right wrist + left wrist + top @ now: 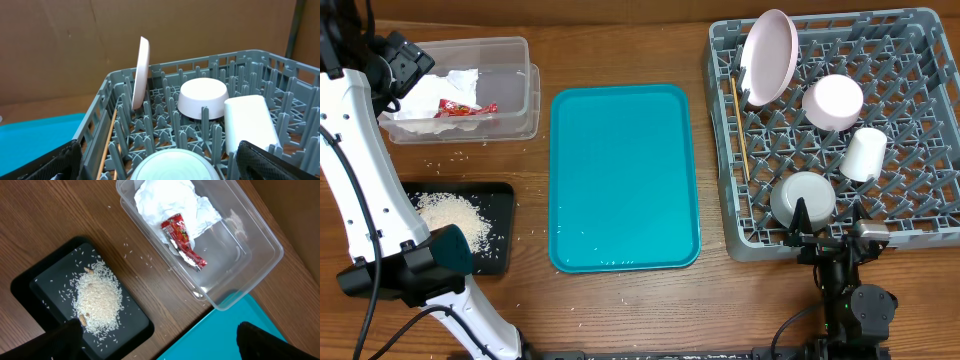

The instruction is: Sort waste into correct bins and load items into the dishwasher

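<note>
Napkin [428,92] and red wrapper [462,108] are laid in the clear tub [515,72], rice [450,213] on the black tray [501,228]; plate [768,55], dish [834,102], cup [864,153], bowl [802,197] and chopsticks [740,130] are set in the grey rack [920,237].

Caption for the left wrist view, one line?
Rice heaped on the black tray, napkin and red wrapper in the clear tub, stray grains between them.

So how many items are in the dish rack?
5: pink plate standing at back left, chopsticks (one pair) along the left wall, dish mid-back, white cup at right, white bowl at front. None seems hidden.
</note>
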Available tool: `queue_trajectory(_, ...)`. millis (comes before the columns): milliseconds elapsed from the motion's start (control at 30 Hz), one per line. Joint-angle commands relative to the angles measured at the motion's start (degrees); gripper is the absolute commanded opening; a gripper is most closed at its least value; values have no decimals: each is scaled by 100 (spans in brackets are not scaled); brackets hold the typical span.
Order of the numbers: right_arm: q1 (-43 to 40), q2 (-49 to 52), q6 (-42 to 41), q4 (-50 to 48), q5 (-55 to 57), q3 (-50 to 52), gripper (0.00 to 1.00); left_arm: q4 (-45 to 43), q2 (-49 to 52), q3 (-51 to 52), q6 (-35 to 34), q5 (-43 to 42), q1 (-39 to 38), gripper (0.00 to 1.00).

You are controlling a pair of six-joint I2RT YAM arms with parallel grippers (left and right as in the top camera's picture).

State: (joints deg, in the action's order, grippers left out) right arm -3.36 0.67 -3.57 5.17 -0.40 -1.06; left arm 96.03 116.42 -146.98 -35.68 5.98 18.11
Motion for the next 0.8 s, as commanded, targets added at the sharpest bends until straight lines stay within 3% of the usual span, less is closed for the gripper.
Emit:
queue_trajectory(0, -13, -50, 59, -33, 72, 59, 100, -7, 7, -39, -33, -4, -13, 100)
queue_trajectory(667, -13, -50, 59, -33, 70, 59, 100, -2, 9, -39, -26, 0, -13, 100)
queue_trajectory(767, -13, -50, 59, -33, 72, 59, 100, 79, 13, -31, 444, 35, -13, 100)
